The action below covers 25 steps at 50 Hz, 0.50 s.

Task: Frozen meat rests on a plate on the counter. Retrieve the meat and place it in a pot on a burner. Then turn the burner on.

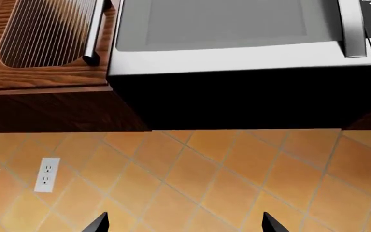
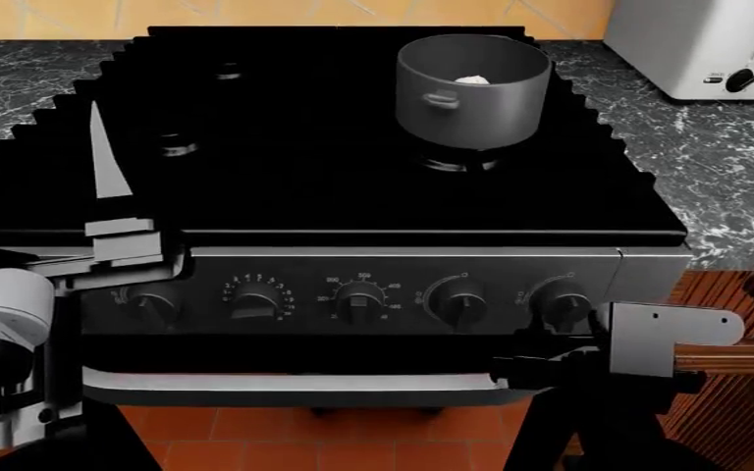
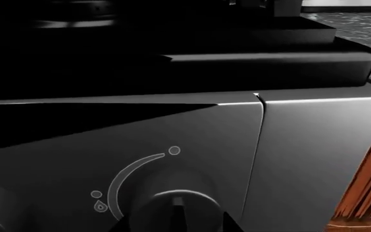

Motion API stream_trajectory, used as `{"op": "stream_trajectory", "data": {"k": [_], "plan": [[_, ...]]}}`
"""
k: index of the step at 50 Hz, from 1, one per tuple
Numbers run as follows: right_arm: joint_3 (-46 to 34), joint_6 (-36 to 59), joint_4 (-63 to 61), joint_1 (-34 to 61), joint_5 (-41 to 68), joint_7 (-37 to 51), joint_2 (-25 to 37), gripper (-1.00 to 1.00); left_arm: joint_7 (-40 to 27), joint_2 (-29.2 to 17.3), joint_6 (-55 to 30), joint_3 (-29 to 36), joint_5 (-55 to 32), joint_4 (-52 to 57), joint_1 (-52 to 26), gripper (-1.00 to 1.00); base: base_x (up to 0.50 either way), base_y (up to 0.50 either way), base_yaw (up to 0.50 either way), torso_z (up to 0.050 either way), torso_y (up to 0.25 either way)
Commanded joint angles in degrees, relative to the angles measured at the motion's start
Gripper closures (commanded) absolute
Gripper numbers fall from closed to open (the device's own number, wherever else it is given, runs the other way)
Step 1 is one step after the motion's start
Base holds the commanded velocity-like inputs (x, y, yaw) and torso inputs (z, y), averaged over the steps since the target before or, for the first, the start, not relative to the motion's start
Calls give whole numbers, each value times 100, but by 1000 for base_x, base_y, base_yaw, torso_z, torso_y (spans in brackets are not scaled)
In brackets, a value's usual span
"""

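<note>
Fingers on the left gripper (image 1: 184, 224) are spread open on nothing, aimed up at the wall below the microwave (image 1: 237, 34). Right gripper (image 3: 176, 227) sits right at the far-right knob (image 3: 172, 208); can't tell its spread. Meat (image 2: 473, 80) is already in the pot (image 2: 471, 88), well beyond both grippers. Looks like the burner step: grab and twist that knob. One pot, five knobs.

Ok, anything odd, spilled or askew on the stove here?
Nothing stands out. The pot sits upright on the front-right burner with the frozen meat inside, no spills visible. The right claw is at the rightmost knob.
</note>
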Motion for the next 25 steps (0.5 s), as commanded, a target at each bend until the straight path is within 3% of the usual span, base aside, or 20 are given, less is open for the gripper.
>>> {"op": "stream_trajectory", "data": {"k": [1, 15, 25], "plan": [[-50, 0, 35, 10, -73, -97, -12, 100, -23, -18, 10, 22, -5, -2, -2, -100, 0, 0, 3, 0, 0], [-140, -3, 2, 47, -142, -95, 18, 100, -52, -44, 19, 14, -46, 5, 1, -100, 2, 1, 2, 0, 0], [-744, 584, -238, 492, -624, 165, 280, 100, -63, -56, 52, 13, -56, -44, 4, -100, 1, 1, 2, 0, 0]]}}
